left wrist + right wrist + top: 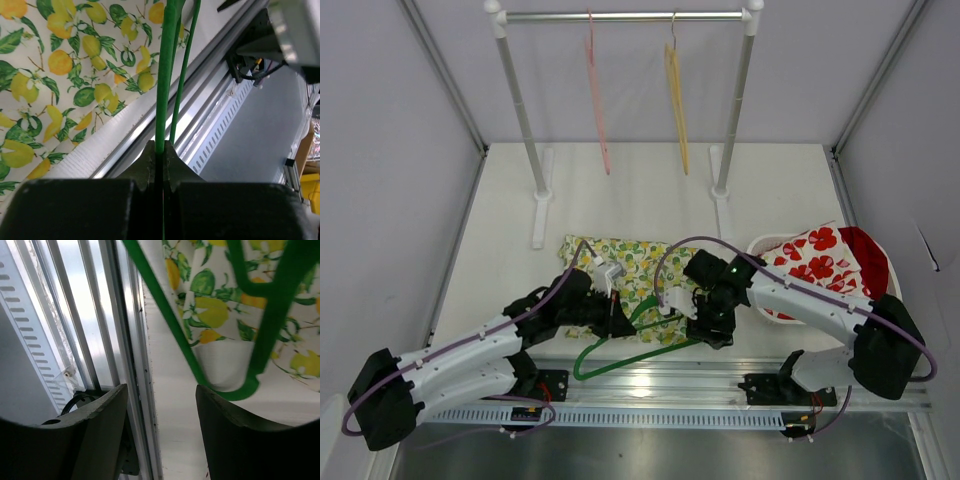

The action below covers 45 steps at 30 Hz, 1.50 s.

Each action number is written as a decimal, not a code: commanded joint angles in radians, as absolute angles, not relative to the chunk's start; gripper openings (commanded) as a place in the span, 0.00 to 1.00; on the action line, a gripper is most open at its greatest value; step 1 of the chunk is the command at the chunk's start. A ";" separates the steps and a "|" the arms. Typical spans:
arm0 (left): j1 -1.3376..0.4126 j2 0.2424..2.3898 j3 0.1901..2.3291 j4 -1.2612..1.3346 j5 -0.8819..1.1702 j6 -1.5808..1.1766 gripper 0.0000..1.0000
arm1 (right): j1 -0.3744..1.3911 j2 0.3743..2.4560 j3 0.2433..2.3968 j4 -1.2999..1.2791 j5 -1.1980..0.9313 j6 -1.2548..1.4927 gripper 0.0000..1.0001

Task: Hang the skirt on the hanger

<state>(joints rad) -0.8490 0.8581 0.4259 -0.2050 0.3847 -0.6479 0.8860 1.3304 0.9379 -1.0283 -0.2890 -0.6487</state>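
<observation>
Where the left fingers (146, 169) meet, they are clamped tight on a thin bar of the green hanger (164, 75). They pin it low over the near edge of the bench (620, 190), probably so the frame cannot slide while cloth is worked onto it. The right fingers (100, 415) are apart with nothing between them, hovering just beside the hanger's rounded end, likely lining up for the waistband. The lemon-print skirt (620, 262) lies flat on the bench, its near edge under the hanger, not yet hung. A pink hanger (598, 100) and a yellow hanger (676, 100) hang on the rail (625, 16) behind.
</observation>
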 commanded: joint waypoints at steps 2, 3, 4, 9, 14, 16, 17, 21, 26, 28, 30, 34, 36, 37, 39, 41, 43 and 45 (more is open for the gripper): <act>-0.853 0.853 0.382 -0.215 0.276 -0.663 0.00 | 0.911 1.390 0.928 -0.991 -0.294 -0.669 0.63; -0.853 0.850 0.376 -0.212 0.278 -0.664 0.00 | 0.917 1.402 0.930 -0.986 -0.296 -0.667 0.63; -0.853 0.844 0.364 -0.207 0.285 -0.667 0.00 | 0.920 1.432 0.931 -0.979 -0.299 -0.667 0.62; -0.868 0.821 0.318 -0.178 0.284 -0.690 0.00 | 0.930 1.500 0.951 -0.933 -0.318 -0.626 0.61; -0.900 0.822 0.284 -0.155 0.255 -0.706 0.00 | 0.936 1.571 0.948 -0.832 -0.285 -0.566 0.59; -0.904 0.830 0.282 -0.155 0.241 -0.701 0.00 | 0.934 1.588 0.954 -0.775 -0.270 -0.516 0.56; -0.905 0.830 0.282 -0.155 0.236 -0.700 0.00 | 0.936 1.592 0.956 -0.750 -0.261 -0.494 0.52; -0.905 0.831 0.265 -0.130 0.238 -0.695 0.00 | 0.931 1.605 0.937 -0.631 -0.213 -0.394 0.53; -0.905 0.836 0.245 -0.110 0.236 -0.699 0.00 | 0.922 1.589 0.936 -0.571 -0.153 -0.347 0.57; -0.905 0.831 0.230 -0.097 0.235 -0.706 0.00 | 0.910 1.574 0.939 -0.563 -0.138 -0.319 0.59; -0.905 0.831 0.219 -0.077 0.238 -0.709 0.00 | 0.907 1.580 0.933 -0.561 -0.115 -0.308 0.59; -0.905 0.834 0.216 -0.072 0.230 -0.706 0.00 | 0.881 1.594 0.923 -0.546 -0.066 -0.296 0.59; -0.905 0.841 0.215 -0.071 0.222 -0.704 0.00 | 0.867 1.597 0.919 -0.532 -0.042 -0.293 0.54; -0.904 0.841 0.216 -0.061 0.221 -0.709 0.00 | 0.856 1.597 0.917 -0.522 -0.028 -0.298 0.53; -0.904 0.850 0.219 -0.052 0.212 -0.709 0.00 | 0.828 1.612 0.916 -0.505 -0.020 -0.305 0.52; -0.904 0.861 0.222 -0.046 0.203 -0.709 0.00 | 0.805 1.624 0.916 -0.492 -0.011 -0.313 0.47; -0.904 0.883 0.233 -0.040 0.198 -0.701 0.00 | 0.793 1.641 0.930 -0.485 -0.006 -0.321 0.39; -0.904 0.903 0.244 -0.040 0.187 -0.698 0.00 | 0.776 1.651 0.943 -0.474 -0.003 -0.324 0.29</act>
